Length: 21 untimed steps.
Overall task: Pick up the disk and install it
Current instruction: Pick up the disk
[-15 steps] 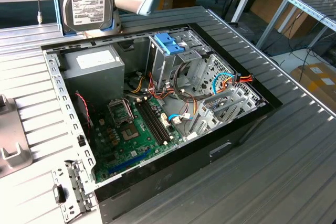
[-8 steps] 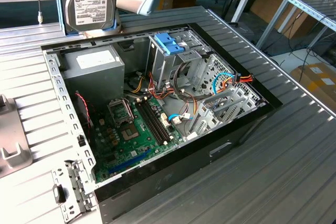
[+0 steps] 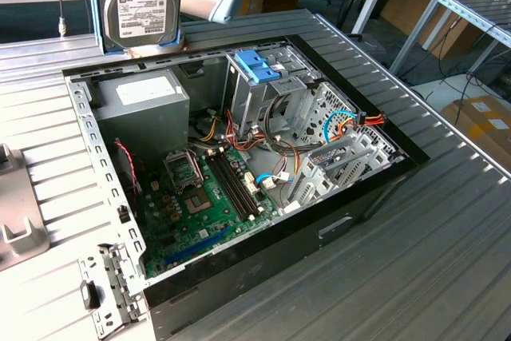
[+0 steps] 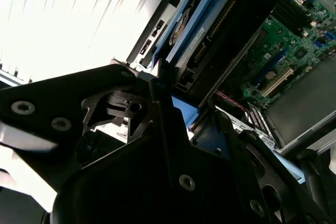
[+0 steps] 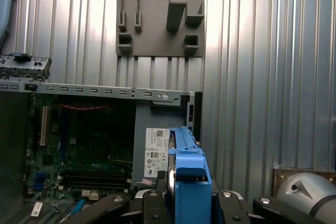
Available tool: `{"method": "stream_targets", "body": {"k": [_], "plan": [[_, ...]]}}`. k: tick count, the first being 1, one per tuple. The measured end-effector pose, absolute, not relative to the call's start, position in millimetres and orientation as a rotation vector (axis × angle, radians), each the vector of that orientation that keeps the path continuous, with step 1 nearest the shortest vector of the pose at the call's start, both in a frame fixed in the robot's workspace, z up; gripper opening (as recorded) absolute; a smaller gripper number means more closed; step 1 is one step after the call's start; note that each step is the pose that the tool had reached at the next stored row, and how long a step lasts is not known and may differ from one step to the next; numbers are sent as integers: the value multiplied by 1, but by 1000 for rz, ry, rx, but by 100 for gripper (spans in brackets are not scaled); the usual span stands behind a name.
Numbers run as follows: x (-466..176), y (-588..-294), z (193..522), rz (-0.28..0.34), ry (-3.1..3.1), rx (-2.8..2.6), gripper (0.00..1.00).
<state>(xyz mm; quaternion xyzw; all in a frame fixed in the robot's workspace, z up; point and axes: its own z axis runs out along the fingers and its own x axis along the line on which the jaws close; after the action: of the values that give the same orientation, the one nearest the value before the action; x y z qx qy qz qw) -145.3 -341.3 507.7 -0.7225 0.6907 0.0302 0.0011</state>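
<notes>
1. At the far left edge of the exterior view, a grey holder plate [image 3: 16, 229] lies flat on the ribbed table [image 3: 447, 261], just beside the open computer case [image 3: 263, 273]. It is close enough to serve as a staging spot without crowding the opening.
2. In the upper left of the exterior view, the disk [image 3: 142, 1] hangs upright in the air with its white label facing the camera. Its lower edge is just above the case's far rim. In the first wrist view, the gripper [image 5: 181, 203] is closed on it, with its black arms pressed against both sides of the blue-railed edge. Gripping the upper end seems to leave the lower end free to lead.
3. Directly below the disk sits the grey power supply [image 3: 144, 100], boxed into the case's upper-left corner. The disk is above it and not touching it.
4. In the lower centre, the green motherboard [image 3: 209, 189] lies flat on the case floor, with its cables bunched toward the middle.
5. To the right of centre, a blue latch [image 3: 257, 65] tops the metal cage [image 3: 311, 109]. The cage is well apart from the disk, so installation looks hardly begun.
</notes>
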Motion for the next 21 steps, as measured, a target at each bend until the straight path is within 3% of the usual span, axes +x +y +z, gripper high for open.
{"method": "stream_targets", "body": {"k": [21], "plan": [[-133, -343, 508, 95, 2168, -2268, 37]]}}
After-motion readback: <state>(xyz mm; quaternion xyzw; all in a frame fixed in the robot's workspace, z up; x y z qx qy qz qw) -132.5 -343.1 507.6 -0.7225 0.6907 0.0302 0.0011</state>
